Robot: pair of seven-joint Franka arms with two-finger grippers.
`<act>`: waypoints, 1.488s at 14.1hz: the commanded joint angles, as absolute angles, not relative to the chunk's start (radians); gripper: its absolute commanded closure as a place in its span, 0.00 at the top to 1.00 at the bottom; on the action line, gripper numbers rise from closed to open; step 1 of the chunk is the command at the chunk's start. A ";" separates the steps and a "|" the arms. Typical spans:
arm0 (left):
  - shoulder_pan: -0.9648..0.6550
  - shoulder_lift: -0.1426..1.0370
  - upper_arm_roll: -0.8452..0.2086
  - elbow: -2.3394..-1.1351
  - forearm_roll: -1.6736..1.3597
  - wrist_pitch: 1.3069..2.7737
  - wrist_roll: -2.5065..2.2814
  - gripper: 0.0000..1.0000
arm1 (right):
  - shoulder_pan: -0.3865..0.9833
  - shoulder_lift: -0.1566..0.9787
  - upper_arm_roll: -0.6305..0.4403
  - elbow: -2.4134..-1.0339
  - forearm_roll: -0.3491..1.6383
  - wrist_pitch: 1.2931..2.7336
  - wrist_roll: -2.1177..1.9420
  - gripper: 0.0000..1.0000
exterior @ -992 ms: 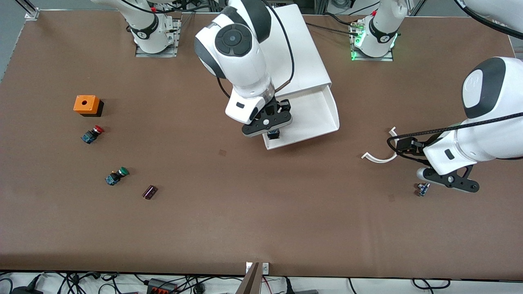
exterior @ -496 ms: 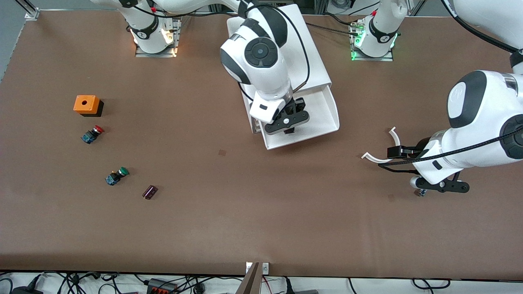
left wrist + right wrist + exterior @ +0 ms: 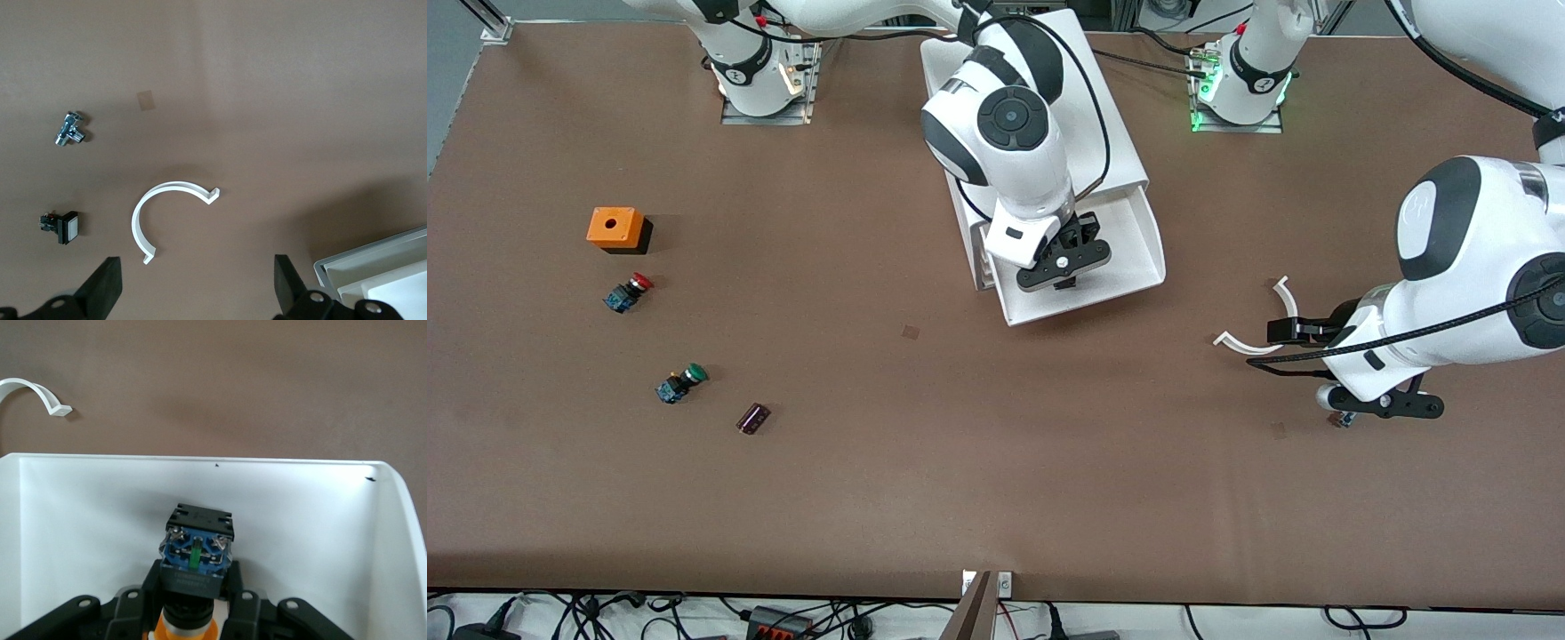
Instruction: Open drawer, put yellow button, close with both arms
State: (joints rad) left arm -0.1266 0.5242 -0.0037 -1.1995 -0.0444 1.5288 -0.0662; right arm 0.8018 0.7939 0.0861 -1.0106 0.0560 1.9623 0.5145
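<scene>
The bench (image 3: 996, 462) wears a matt brown cover, faintly fibrous like paper or felt. The drawer (image 3: 87, 513) is smooth white plastic with a soft satin sheen — so is the curved white clip (image 3: 163, 217) lying on the cover. The yellow button (image 3: 193, 550) has a blue plastic base with bright metal screw terminals, and a glossy orange cap. A small valve fitting (image 3: 69, 129) is polished, chrome-like metal. Arm shells (image 3: 1009, 133) are glossy white plastic; the right gripper (image 3: 190, 613) is matt black.
</scene>
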 commanded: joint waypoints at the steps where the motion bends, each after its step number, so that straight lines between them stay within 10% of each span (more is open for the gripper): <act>1: -0.130 0.511 -0.006 -1.212 -0.029 1.522 -0.078 1.00 | 0.830 0.819 0.074 -0.971 0.008 1.965 0.528 0.00; 5: -0.130 0.511 -0.006 -1.212 -0.031 1.522 -0.077 1.00 | 0.833 0.825 0.071 -0.971 0.006 2.003 0.528 0.00; 6: -0.130 0.511 -0.006 -1.212 -0.031 1.522 -0.077 1.00 | 0.833 0.824 0.064 -0.971 0.005 2.014 0.528 0.19; 7: -0.130 0.511 -0.006 -1.212 -0.031 1.522 -0.077 1.00 | 0.833 0.824 0.054 -0.969 0.005 2.016 0.525 0.99; 21: -0.216 0.520 -0.009 -1.210 -0.150 1.633 -0.286 1.00 | 0.643 0.732 -0.018 -0.880 0.000 1.778 0.531 1.00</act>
